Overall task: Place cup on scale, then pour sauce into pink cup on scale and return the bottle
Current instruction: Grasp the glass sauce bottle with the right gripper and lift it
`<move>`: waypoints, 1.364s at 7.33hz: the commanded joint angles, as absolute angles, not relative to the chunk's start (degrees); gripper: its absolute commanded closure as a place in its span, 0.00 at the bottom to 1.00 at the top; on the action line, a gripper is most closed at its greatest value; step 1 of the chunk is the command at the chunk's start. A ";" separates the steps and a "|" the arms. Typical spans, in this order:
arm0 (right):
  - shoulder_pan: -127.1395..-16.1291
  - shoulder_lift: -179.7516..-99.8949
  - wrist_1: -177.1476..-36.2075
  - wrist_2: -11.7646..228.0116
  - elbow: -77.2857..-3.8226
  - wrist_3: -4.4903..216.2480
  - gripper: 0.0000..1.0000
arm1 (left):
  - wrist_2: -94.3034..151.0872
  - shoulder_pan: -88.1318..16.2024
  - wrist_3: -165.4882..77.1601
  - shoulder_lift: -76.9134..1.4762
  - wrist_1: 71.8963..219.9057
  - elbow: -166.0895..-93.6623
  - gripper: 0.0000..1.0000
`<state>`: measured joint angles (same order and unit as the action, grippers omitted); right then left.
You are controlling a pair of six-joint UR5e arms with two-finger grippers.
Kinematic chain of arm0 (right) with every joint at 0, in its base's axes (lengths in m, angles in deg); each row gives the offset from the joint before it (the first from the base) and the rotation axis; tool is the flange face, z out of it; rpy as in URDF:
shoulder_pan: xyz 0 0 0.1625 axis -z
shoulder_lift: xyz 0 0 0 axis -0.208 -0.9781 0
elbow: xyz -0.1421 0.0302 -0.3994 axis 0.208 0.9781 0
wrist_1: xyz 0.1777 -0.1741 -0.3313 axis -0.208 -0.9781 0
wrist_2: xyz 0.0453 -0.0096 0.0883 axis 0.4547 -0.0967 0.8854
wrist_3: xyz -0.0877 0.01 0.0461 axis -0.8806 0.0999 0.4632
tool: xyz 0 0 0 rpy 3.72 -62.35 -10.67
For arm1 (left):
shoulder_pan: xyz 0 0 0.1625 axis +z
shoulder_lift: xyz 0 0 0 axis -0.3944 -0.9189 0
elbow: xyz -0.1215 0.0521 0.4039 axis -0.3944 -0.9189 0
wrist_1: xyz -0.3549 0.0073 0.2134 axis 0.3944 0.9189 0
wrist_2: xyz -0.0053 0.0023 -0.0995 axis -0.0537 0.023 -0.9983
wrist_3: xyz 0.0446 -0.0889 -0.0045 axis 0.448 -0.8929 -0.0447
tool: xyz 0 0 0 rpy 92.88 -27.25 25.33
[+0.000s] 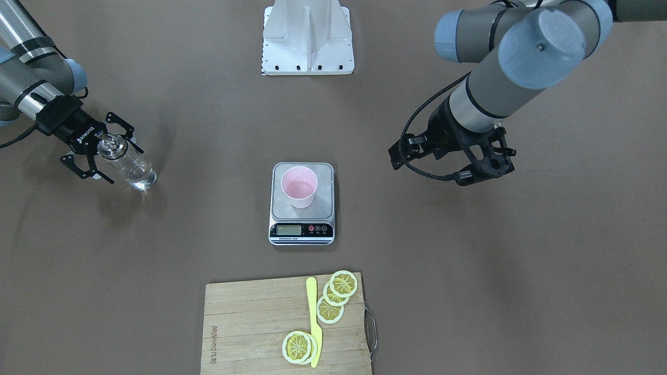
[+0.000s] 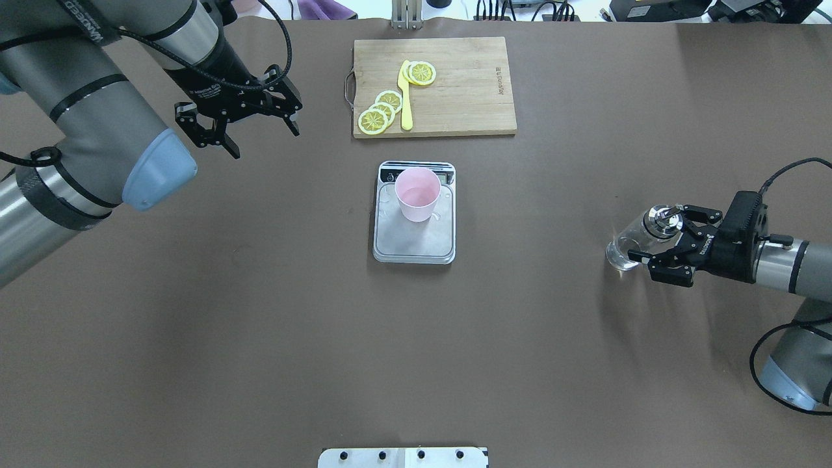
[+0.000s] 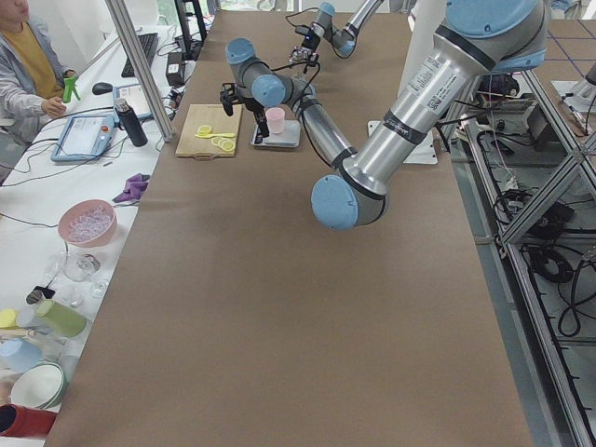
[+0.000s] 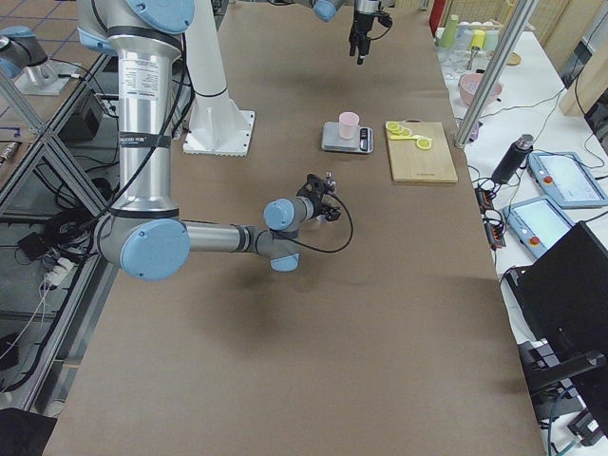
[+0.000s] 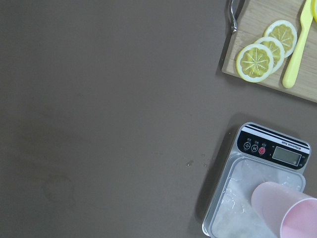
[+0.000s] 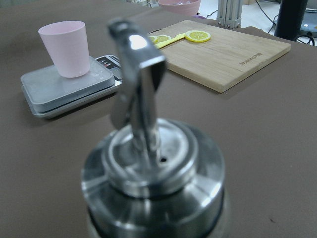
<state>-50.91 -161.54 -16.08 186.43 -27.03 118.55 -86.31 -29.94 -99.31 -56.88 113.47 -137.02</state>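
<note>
Overhead exterior: right end effector (image 2: 663,235) slants downward; jaws flank the bottle (image 2: 624,247).

One table (image 1: 469,260), two arms, ten loose things

On the table there are one pink cup (image 1: 298,186), one scale (image 1: 301,229), one glass bottle (image 1: 133,169), one wooden board (image 1: 250,328), five lemon slices (image 1: 297,346) in a group of three and a group of two, one yellow knife (image 1: 314,323) and one white base plate (image 1: 307,47). The left arm (image 2: 97,117) carries the left gripper (image 2: 265,143) and the right arm (image 2: 773,260) the right gripper (image 1: 126,165), so two grippers.
</note>
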 commanded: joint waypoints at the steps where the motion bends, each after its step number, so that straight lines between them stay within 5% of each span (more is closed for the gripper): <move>1: -50.24 -160.20 -14.64 184.95 -25.87 120.05 0.06 | -86.31 -29.94 -99.39 -56.97 113.47 -137.08 0.03; 3: -49.80 -159.84 -14.55 183.98 -26.13 120.05 0.11 | -86.31 -29.94 -99.31 -56.97 113.47 -137.08 0.03; 5: -49.71 -160.10 -9.22 183.89 -23.26 120.05 0.42 | -86.31 -29.94 -99.39 -56.88 113.47 -137.08 0.03; 7: -49.71 -159.84 -8.13 183.63 -22.70 120.05 0.98 | -86.22 -29.86 -99.39 -56.88 113.38 -137.52 0.03; 10: -49.62 -159.75 -9.36 179.76 -27.52 122.24 1.00 | -86.31 -29.86 -99.39 -57.23 111.45 -138.84 0.03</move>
